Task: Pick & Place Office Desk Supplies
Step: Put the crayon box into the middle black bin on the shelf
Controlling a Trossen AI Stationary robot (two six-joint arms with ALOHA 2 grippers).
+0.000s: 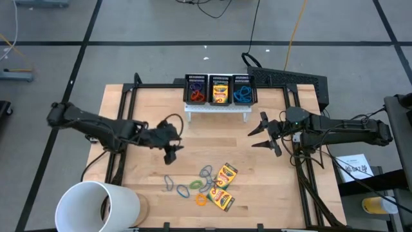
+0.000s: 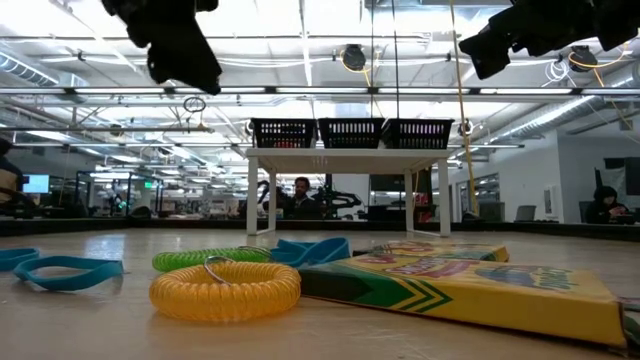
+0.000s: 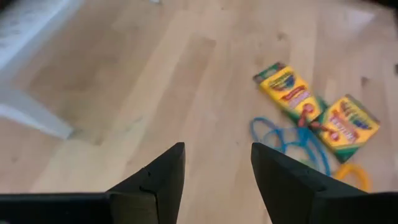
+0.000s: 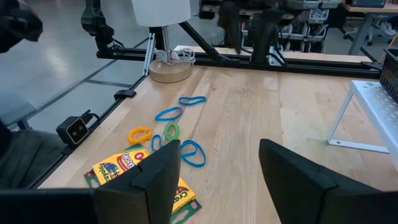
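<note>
On the wooden table (image 1: pixel 145 174), both empty grippers are held open to either side of the loose pile; tangled rubber bands (image 1: pixel 187 187) beside the crayon boxes (image 1: pixel 222 187) could be snagged together.

The whole table (image 1: pixel 148 109) is seen straight down from overhead. The low view is set right at tabletop level, nearly touching a yellow coil band (image 2: pixel 225 290) and a crayon box (image 2: pixel 470 285), facing the white shelf (image 2: pixel 348 155). Each wrist view is aimed forward past its own fingers; the same pile of bands and boxes is probably what's caught in all four.
</note>
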